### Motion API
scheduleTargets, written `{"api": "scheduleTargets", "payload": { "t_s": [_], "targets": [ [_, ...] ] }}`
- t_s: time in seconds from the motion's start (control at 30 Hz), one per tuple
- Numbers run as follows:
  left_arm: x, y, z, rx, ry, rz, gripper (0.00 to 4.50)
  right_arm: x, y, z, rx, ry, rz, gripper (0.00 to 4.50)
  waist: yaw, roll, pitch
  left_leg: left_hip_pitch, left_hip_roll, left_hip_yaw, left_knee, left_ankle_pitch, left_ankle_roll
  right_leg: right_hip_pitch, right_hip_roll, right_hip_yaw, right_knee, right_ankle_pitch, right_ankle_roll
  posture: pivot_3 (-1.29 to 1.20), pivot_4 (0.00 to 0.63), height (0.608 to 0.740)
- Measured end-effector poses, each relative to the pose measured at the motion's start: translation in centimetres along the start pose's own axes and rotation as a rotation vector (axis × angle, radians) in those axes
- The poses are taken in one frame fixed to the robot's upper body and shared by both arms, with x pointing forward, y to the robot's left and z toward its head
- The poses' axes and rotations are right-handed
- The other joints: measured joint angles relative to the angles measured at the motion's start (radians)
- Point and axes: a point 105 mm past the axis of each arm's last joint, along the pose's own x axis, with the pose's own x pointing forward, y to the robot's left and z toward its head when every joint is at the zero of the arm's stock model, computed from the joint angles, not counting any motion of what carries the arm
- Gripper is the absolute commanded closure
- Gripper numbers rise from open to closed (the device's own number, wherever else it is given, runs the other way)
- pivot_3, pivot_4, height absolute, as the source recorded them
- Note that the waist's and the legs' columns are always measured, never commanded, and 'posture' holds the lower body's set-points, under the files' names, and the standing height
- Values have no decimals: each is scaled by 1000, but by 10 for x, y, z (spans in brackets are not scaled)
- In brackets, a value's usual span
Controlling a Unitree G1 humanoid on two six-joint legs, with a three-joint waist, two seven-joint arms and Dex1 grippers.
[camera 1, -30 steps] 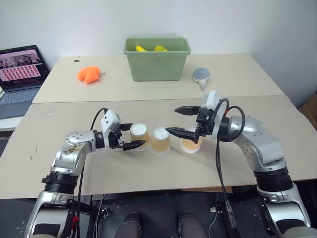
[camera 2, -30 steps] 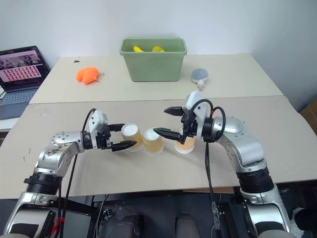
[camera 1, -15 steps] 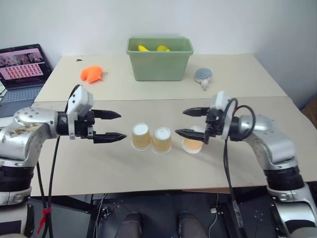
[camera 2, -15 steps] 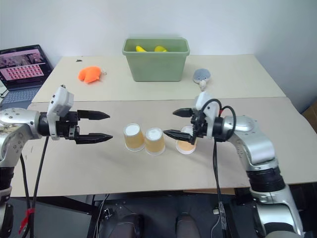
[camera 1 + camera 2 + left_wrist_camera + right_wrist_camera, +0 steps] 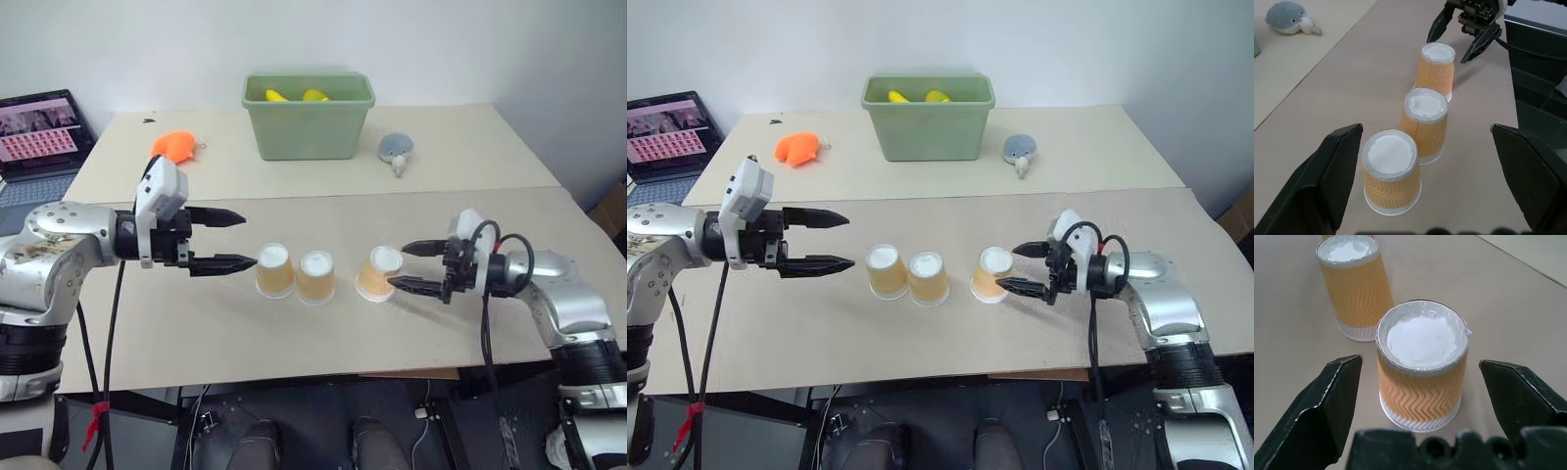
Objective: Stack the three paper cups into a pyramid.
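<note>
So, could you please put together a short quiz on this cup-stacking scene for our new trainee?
1. True or false: one paper cup is already stacked on the other two.
2. Which hand sits closest to the separate cup? A) left hand B) right hand
3. Fill in: the green bin holds ____ objects.

Key
1. False: all three paper cups stand upside down in a row on the table; the two on the robot's left touch, the third stands apart.
2. B: the right hand is open with its fingers just beside that cup; the left hand is open, short of the row.
3. Yellow.
</note>
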Motion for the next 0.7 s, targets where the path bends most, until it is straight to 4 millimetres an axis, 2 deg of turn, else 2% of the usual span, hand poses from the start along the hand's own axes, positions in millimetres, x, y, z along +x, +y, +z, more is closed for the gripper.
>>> {"api": "scheduleTargets", "payload": {
  "t_s": [0.1, 0.2, 0.47, 0.67, 0.7],
  "targets": [
    [1, -1, 0, -5, 4, -1, 17, 10, 2, -3, 14, -5, 12, 0, 1, 0, 0, 0, 0, 0, 0, 0, 0, 0, 0, 0, 0, 0, 0, 0, 150, 735],
    [1, -1, 1, 0, 6, 4, 17, 16, 1, 5, 2, -27, 22, 0, 1, 0, 0, 0, 0, 0, 0, 0, 0, 0, 0, 0, 0, 0, 0, 0, 150, 735],
    [1, -1, -4, -14, 12, 17, 17, 18, -2, 19, -30, -50, 24, 0, 2, 0, 0, 0, 0, 0, 0, 0, 0, 0, 0, 0, 0, 0, 0, 0, 150, 735],
    [3, 0, -4, -15, 4, 21, 17, 18, -3, 19, -31, -49, 16, 0, 2, 0, 0, 0, 0, 0, 0, 0, 0, 0, 0, 0, 0, 0, 0, 0, 150, 735],
    [3, 0, -4, -15, 4, 21, 0, 18, -3, 19, -31, -49, 15, 520, 1, 0, 0, 0, 0, 0, 0, 0, 0, 0, 0, 0, 0, 0, 0, 0, 150, 735]
  ]
}}
